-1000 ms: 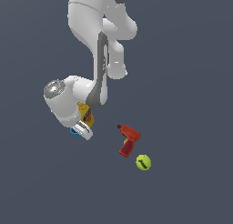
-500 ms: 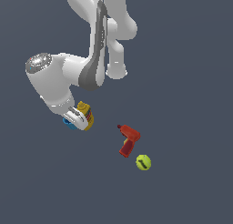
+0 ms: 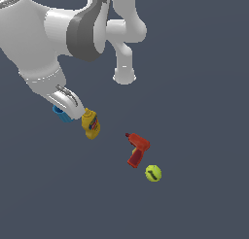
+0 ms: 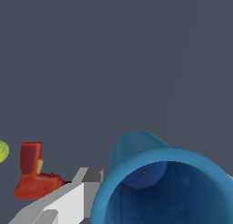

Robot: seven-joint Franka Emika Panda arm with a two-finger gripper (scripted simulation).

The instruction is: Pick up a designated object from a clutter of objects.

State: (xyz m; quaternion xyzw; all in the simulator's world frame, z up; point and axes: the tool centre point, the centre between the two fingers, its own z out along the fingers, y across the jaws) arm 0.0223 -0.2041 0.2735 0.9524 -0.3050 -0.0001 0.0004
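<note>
Exterior view, arm: the white Panda arm (image 3: 58,34) fills the upper part of the exterior view's left, bent down toward the floor.
Exterior view, gripper: the gripper (image 3: 65,104) sits low under the wrist, its grey finger (image 3: 68,99) lying across the blue cup.
Exterior view, blue cup: the blue cup (image 3: 61,114) shows only as a small bright blue patch under the finger, just beside the yellow bottle, on the exterior view's left of it.
Exterior view, yellow bottle: the yellow bottle (image 3: 91,124) is tilted, label facing out.
Exterior view, red drill: the red drill (image 3: 137,149) lies well apart, toward the exterior view's right.
Exterior view, ball: the yellow-green ball (image 3: 153,173) rests just beside the drill.
Wrist view, blue cup: the blue cup (image 4: 159,182) looms close, its open mouth toward the camera.
Wrist view, gripper: one pale finger (image 4: 68,202) presses against the cup's wall.
Wrist view, others: red drill (image 4: 32,173) and the ball's edge (image 4: 2,151) sit beyond.
Jaws: narrowed on the blue cup, gripping its wall.
</note>
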